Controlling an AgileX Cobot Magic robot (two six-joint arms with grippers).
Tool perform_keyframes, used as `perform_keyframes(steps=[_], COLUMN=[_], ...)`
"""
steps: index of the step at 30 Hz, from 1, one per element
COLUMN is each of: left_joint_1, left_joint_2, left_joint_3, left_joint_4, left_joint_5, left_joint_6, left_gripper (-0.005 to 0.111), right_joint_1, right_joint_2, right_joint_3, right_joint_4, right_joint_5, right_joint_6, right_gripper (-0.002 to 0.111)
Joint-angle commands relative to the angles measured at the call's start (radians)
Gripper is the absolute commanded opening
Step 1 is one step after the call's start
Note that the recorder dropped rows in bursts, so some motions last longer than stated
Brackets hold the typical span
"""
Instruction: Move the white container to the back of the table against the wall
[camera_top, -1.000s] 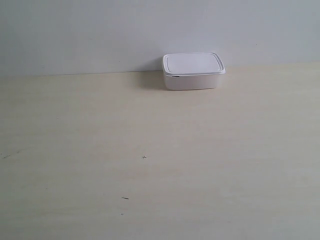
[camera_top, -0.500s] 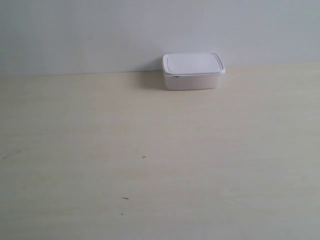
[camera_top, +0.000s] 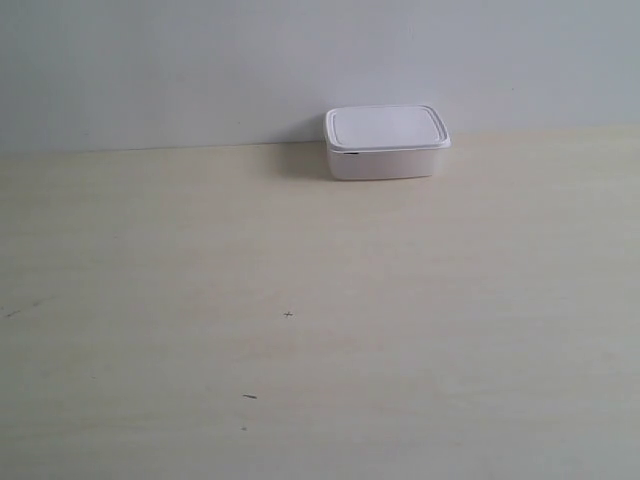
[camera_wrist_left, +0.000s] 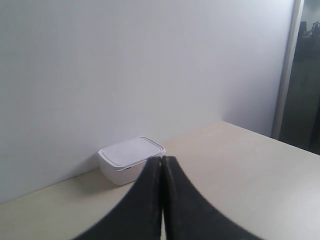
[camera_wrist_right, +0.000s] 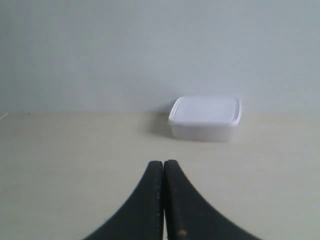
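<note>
A: Where does the white container sit?

B: At the far edge of the table, about one o'clock from the middle of the exterior view. Its back side is right up against the wall, or so close that I see no gap. The lid is on and it stands level.

A: Why there?

B: My reading is that this is the spot the task asks for, so the placing looks finished.

A: And the grippers?

B: The left gripper has its jaws pressed together on nothing. The right gripper is clenched and empty too. Both are well apart from the box and point toward it. I judge they are pulled back because nothing is left to hold. Neither arm shows in the exterior view.

A: Anything different from half a second ago, or a second ago?

B: Nothing I can find. The box is at the same one o'clock spot, the dark specks lie as before, and no arm appears.
</note>
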Motion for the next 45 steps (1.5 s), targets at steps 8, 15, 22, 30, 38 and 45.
perform_keyframes(steps=[8,15,22,30,38,45], left_joint_1=[-0.004,-0.004,-0.004,-0.004,-0.004,-0.004], left_joint_2=[-0.014,-0.075,-0.100,-0.147,-0.160,-0.160], left_joint_3=[0.267,0.375,0.451,0.487,0.487,0.487], left_joint_4=[-0.006,-0.004,0.058,0.073,0.072,0.094], left_joint_5=[-0.289,-0.300,-0.300,-0.250,-0.191,-0.149], left_joint_6=[-0.002,-0.002,-0.002,-0.002,-0.002,0.001], left_gripper=[0.000,0.000,0.000,0.000,0.000,0.000], right_joint_1=[-0.001,-0.001,-0.001,-0.001,-0.001,-0.001], right_joint_2=[-0.141,-0.263,-0.368,-0.404,-0.405,-0.405], right_joint_3=[0.113,0.300,0.428,0.529,0.622,0.622], right_joint_4=[-0.065,-0.167,-0.235,-0.279,-0.279,-0.346], right_joint_5=[-0.231,-0.268,-0.296,-0.313,-0.317,-0.318], right_joint_6=[-0.001,-0.001,-0.001,-0.001,-0.001,-0.001], right_gripper=[0.000,0.000,0.000,0.000,0.000,0.000])
